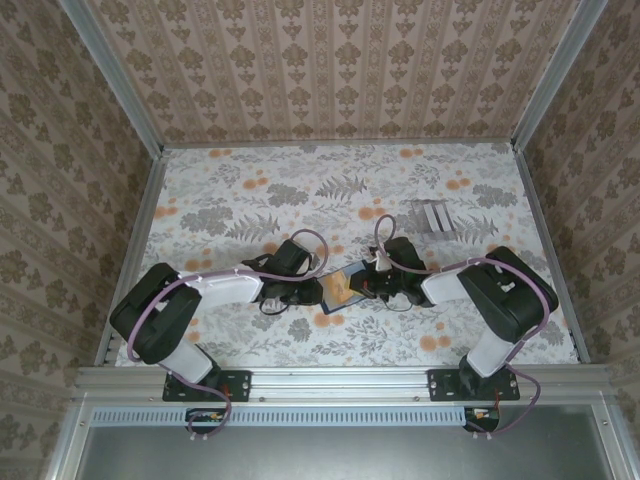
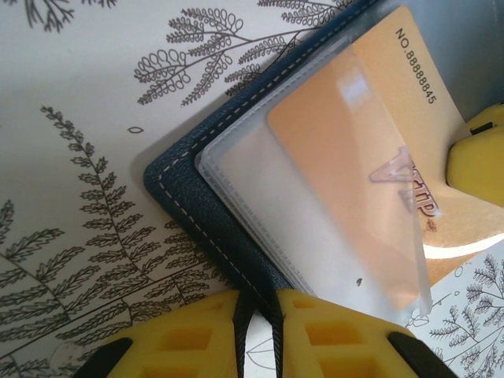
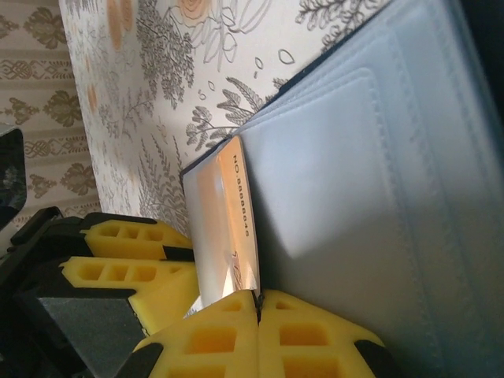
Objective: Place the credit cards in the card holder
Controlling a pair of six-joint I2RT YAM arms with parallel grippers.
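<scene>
The navy card holder [image 2: 187,206] lies open on the floral table [image 1: 250,190], its clear plastic sleeves [image 2: 276,213] facing up. My left gripper [image 2: 258,296] is shut on the holder's stitched navy edge. An orange credit card [image 2: 356,150] printed "NO.88888845" sits partly inside a sleeve. My right gripper [image 3: 257,296] is shut on the card's [image 3: 228,213] near edge, beside the sleeve pages [image 3: 362,189]. In the top view both grippers, left [image 1: 318,290] and right [image 1: 362,285], meet over the card [image 1: 338,290] at the table's middle front.
Pale grey striped flat pieces [image 1: 430,215] lie at the back right of the table. Patterned walls enclose the table on three sides. The left gripper's yellow fingers [image 3: 130,252] sit close to the right gripper.
</scene>
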